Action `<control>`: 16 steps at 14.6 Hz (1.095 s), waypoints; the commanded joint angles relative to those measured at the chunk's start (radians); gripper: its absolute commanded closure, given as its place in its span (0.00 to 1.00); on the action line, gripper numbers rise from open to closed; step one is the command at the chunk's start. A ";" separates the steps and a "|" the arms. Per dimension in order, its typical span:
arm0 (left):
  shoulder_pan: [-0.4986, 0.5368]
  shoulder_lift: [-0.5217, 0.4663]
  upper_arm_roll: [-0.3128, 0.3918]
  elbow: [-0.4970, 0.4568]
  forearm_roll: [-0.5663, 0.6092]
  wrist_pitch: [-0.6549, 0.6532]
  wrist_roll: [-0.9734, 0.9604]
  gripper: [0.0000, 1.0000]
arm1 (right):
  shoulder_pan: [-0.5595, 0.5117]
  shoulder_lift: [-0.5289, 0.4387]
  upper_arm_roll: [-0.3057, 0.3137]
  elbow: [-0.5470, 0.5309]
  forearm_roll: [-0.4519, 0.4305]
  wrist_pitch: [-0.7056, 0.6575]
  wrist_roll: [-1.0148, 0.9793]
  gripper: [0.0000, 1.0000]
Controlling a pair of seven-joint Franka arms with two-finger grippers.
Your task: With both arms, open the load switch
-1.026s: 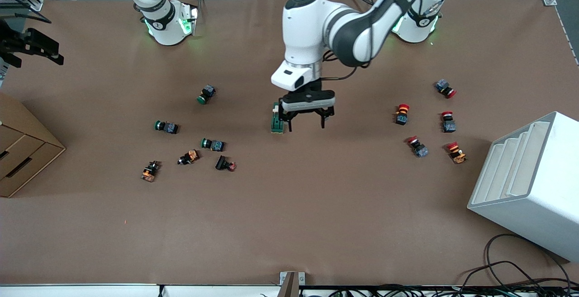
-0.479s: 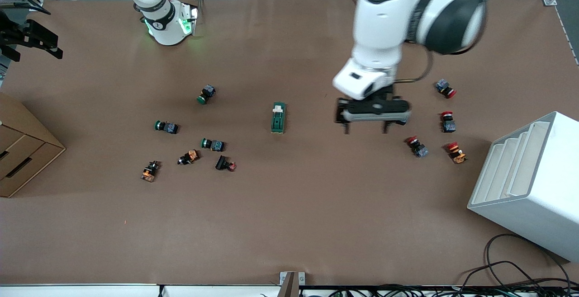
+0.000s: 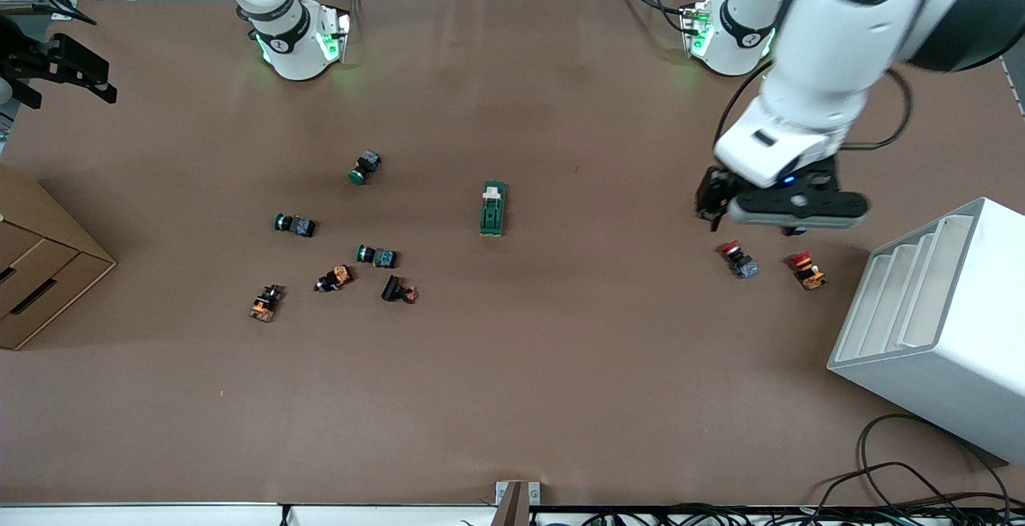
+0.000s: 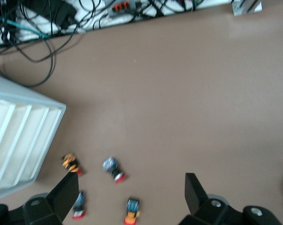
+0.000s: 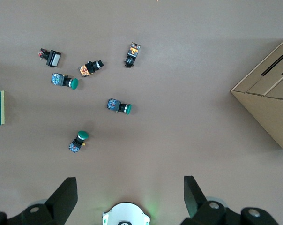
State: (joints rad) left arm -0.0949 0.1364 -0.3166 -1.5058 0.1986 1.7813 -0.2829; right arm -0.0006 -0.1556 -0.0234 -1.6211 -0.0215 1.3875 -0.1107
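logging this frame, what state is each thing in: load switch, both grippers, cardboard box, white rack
load switch: flat on the table mid-way between the arms, ungripped
left gripper: open, empty, over the red-capped buttons
right gripper: open, empty, raised by its base
cardboard box: drawers shut
white rack: slots empty

Brown-covered table [image 3: 512,398], cardboard drawer box [image 3: 36,262] at one end, white slotted rack [image 3: 937,326], tangled cables [image 3: 905,478]

I count one load switch [image 3: 492,209], three green-capped push buttons [image 3: 364,166] [image 3: 294,224] [image 3: 376,255], and three orange or black small buttons [image 3: 334,278] [image 3: 264,303] [image 3: 398,291] beside them. My left wrist view shows four red-capped push buttons [image 4: 71,162] [image 4: 113,169] [image 4: 79,211] [image 4: 132,212]; the front view shows only two. There is one cardboard box [image 3: 40,270] and one white rack [image 3: 937,326].
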 commanded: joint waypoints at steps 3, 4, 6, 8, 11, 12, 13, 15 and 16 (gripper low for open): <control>-0.003 -0.067 0.177 0.055 -0.152 -0.176 0.259 0.00 | -0.007 -0.025 0.010 -0.019 -0.003 -0.024 0.049 0.00; -0.003 -0.084 0.223 0.053 -0.178 -0.209 0.293 0.00 | -0.004 -0.025 0.010 -0.017 -0.003 -0.022 0.046 0.00; 0.006 -0.109 0.260 0.053 -0.183 -0.294 0.304 0.00 | -0.001 -0.025 0.007 -0.017 -0.003 -0.016 0.039 0.00; 0.032 -0.141 0.264 0.052 -0.176 -0.315 0.300 0.00 | 0.002 -0.025 0.007 -0.017 -0.003 -0.010 0.037 0.00; 0.069 -0.172 0.264 0.047 -0.179 -0.382 0.306 0.00 | 0.001 -0.025 0.007 -0.017 -0.003 -0.013 0.032 0.00; 0.069 -0.184 0.264 0.033 -0.179 -0.382 0.307 0.00 | 0.001 -0.025 0.007 -0.017 -0.003 -0.016 0.032 0.00; 0.070 -0.201 0.264 0.012 -0.180 -0.381 0.306 0.00 | 0.001 -0.025 0.007 -0.017 -0.003 -0.019 0.032 0.00; 0.070 -0.211 0.264 -0.001 -0.183 -0.381 0.307 0.00 | 0.002 -0.025 0.010 -0.017 -0.005 -0.021 0.031 0.00; 0.070 -0.213 0.263 -0.008 -0.185 -0.381 0.307 0.00 | 0.004 -0.027 0.011 -0.019 -0.006 -0.022 0.032 0.00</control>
State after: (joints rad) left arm -0.0305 -0.0469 -0.0501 -1.4764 0.0339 1.4020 0.0137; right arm -0.0006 -0.1562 -0.0198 -1.6201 -0.0215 1.3689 -0.0843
